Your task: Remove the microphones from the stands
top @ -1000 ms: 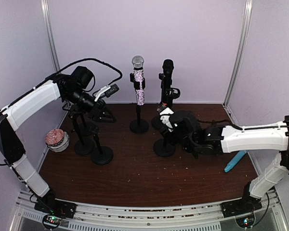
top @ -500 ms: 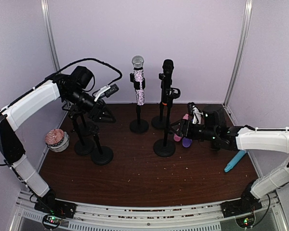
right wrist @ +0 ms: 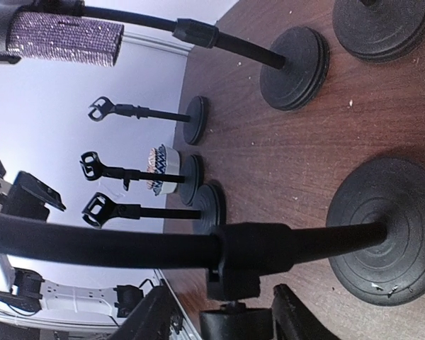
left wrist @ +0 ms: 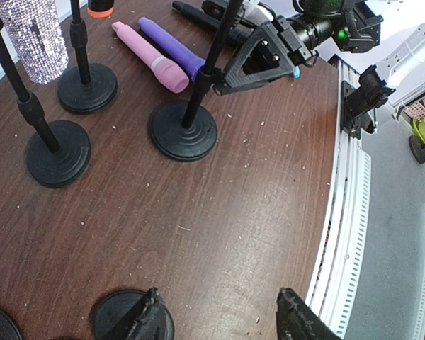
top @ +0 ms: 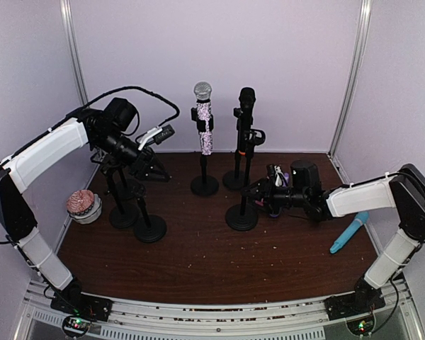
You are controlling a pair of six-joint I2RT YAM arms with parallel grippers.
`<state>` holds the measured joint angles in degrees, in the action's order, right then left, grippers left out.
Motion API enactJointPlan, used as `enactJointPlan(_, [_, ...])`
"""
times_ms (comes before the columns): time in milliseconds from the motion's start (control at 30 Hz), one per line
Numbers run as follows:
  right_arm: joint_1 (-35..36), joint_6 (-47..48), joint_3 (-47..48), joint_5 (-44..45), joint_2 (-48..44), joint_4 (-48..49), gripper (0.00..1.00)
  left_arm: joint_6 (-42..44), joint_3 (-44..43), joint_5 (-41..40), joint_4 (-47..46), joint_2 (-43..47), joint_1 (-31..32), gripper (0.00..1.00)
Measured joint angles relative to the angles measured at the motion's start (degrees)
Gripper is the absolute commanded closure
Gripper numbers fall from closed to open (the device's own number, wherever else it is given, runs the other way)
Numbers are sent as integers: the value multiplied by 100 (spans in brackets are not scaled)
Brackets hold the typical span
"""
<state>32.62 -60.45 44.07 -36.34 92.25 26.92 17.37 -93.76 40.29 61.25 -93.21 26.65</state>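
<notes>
While reaching low, has right gripper (top: 257,191) spread, empty, at front stand (top: 241,217) pole; left gripper (top: 154,168) spread, empty, raised by side stands (top: 150,228); pink microphone (left wrist: 150,55), purple microphone (left wrist: 171,44) flat behind.

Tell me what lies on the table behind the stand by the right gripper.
A pink microphone and a purple microphone lie side by side there; from above, the right gripper covers most of them.

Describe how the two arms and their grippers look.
Left arm and right arm: white shells, black joints. A black cable loops over the left wrist. Left gripper and right gripper: black, angular, two-fingered.
</notes>
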Motion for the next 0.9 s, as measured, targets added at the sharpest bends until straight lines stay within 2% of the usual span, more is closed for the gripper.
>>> enactJointPlan(233, [-96, -306, 149, -160, 164, 162, 67, 11, 0, -2, 13, 0, 0, 44])
enactJointPlan(600, [-149, -313, 155, -273, 221, 136, 100, 13, 0, 0, 13, 0, 0, 44])
enactJointPlan(733, [-153, -70, 225, -243, 214, -79, 100, 13, 0, -2, 13, 0, 0, 44])
enactJointPlan(900, [-138, 614, 463, 15, 90, -835, 100, 13, 0, -2, 13, 0, 0, 44])
